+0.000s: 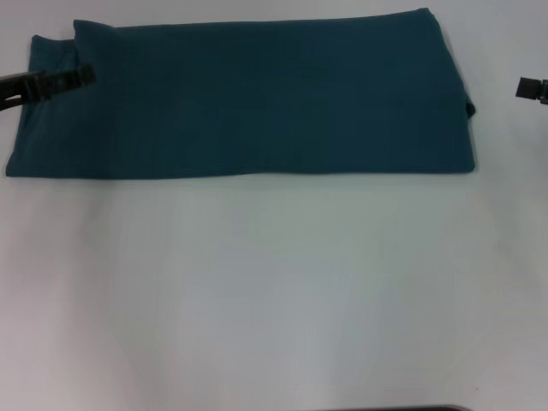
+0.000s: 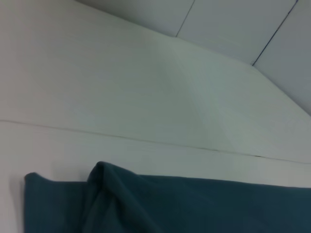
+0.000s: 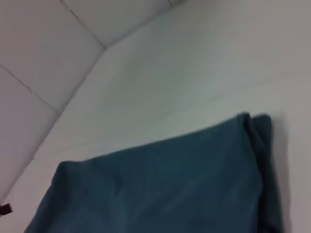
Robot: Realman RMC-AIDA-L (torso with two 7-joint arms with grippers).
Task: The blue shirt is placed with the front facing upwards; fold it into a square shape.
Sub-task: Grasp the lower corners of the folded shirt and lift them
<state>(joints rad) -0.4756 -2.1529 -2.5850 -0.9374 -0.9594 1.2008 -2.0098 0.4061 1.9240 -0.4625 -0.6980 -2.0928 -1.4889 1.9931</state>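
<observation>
The blue shirt (image 1: pixel 248 98) lies folded into a wide, flat band across the far half of the white table (image 1: pixel 274 291); no lettering or collar shows. My left gripper (image 1: pixel 73 79) reaches in from the left edge and hovers over the shirt's left end, near a bunched corner. Only the tip of my right gripper (image 1: pixel 531 87) shows at the right edge, apart from the shirt's right end. The left wrist view shows that bunched corner of the shirt (image 2: pixel 146 204). In the right wrist view lies the shirt's (image 3: pixel 170 184) layered right end.
White tabletop stretches from the shirt's near edge to the front of the head view. Beyond the table, the wrist views show a pale wall (image 2: pixel 233 24) with thin dark seams.
</observation>
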